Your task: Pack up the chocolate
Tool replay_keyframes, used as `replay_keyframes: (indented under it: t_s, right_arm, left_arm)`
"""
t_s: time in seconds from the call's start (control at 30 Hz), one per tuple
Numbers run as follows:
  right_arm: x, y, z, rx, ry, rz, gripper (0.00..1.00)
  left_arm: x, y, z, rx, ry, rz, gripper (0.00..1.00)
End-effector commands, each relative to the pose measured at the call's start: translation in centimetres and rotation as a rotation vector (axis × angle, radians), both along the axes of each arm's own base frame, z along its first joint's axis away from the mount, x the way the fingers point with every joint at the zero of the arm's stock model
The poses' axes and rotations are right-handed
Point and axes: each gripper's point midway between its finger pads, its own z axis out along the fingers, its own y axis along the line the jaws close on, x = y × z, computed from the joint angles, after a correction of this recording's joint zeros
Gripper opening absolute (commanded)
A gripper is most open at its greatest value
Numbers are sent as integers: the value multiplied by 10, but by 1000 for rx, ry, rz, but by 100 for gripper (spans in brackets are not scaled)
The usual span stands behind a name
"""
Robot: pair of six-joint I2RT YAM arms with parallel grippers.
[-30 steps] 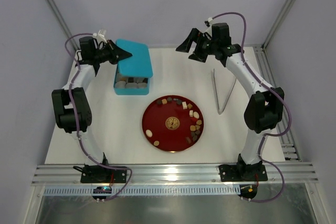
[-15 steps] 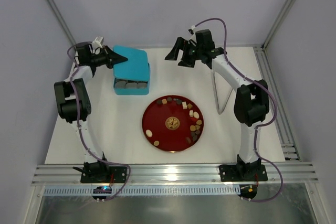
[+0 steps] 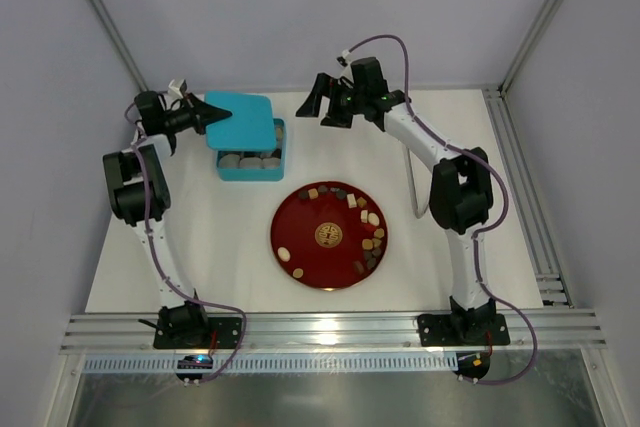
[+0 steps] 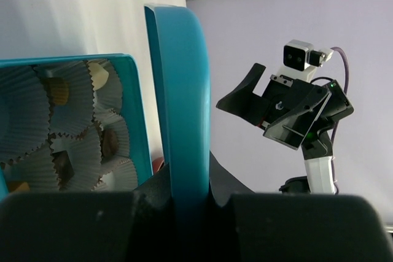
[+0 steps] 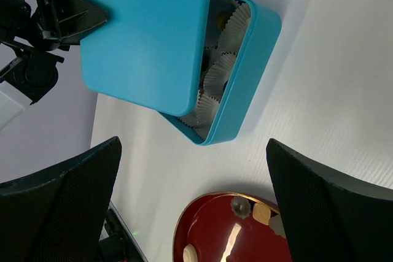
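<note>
My left gripper (image 3: 204,115) is shut on the edge of the teal lid (image 3: 241,119) and holds it tilted above the back of the open teal box (image 3: 250,159). The left wrist view shows the lid's edge (image 4: 178,90) between the jaws, and white paper cups (image 4: 61,121) in the box. The chocolate (image 3: 371,235), small brown, tan and white pieces, lies on the red plate (image 3: 300,247). My right gripper (image 3: 318,107) is open and empty, hovering right of the lid. From its wrist I see the lid (image 5: 144,29), box (image 5: 249,65), plate (image 5: 209,237) and a chocolate (image 5: 263,213).
Metal tongs (image 3: 425,177) lie on the white table right of the plate. A gold emblem (image 3: 328,235) marks the plate's centre. Metal frame posts stand at the back corners, and a rail runs along the right edge.
My left gripper has drawn the lid left and down, uncovering more of the box. My right arm has swung left, toward the box.
</note>
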Motion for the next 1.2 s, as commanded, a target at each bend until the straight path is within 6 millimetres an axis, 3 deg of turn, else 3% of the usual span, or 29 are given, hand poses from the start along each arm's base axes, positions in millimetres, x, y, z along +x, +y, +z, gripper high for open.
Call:
replay_keyframes:
  t_s: [0.0, 0.53, 1.17]
  right_arm:
    - [10, 9, 18, 11, -75, 7, 100]
    - [18, 44, -6, -5, -71, 50, 99]
    - [13, 65, -30, -41, -47, 77, 98]
  left_arm:
    - [-2, -5, 18, -15, -72, -59, 11]
    - [-5, -3, -34, -75, 33, -57, 17]
    - [-6, 2, -52, -110, 121, -33, 27]
